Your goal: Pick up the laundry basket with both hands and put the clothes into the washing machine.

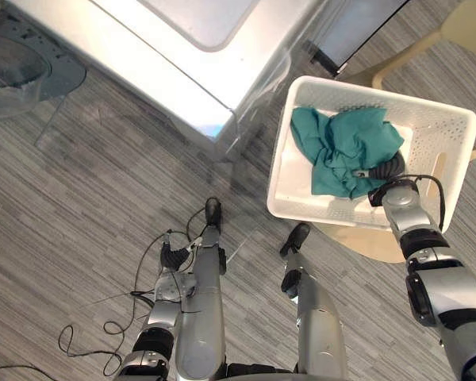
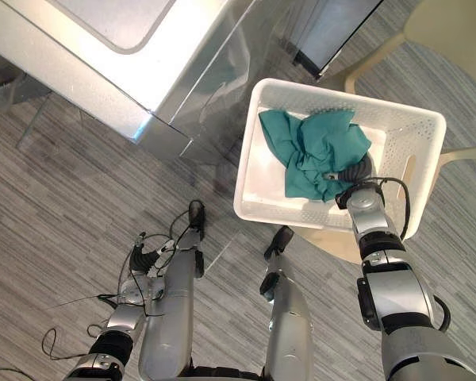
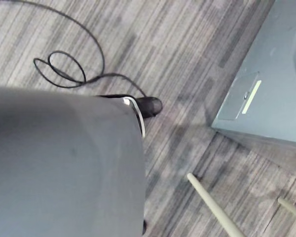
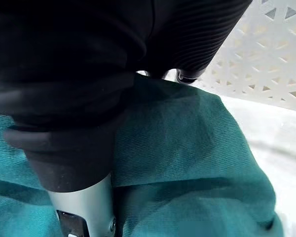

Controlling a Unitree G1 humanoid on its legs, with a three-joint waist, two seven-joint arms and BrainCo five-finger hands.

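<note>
Inside the basket (image 1: 357,87) on the chair (image 1: 365,242), beside the washing machine (image 1: 166,48), found the right robot hand (image 1: 389,171) pressed into the teal cloth (image 1: 341,147); could not tell its grip. Saw the left robot hand (image 1: 170,258) low, well apart, open. Seemed wise to gather a thick fold and lift straight up over the rim. Counted one basket, one teal cloth, one washing machine, one chair.

We see bright, even light; strong glare whitens the washing machine's top (image 1: 182,71), and the floor (image 1: 103,198) beside it lies darker.
</note>
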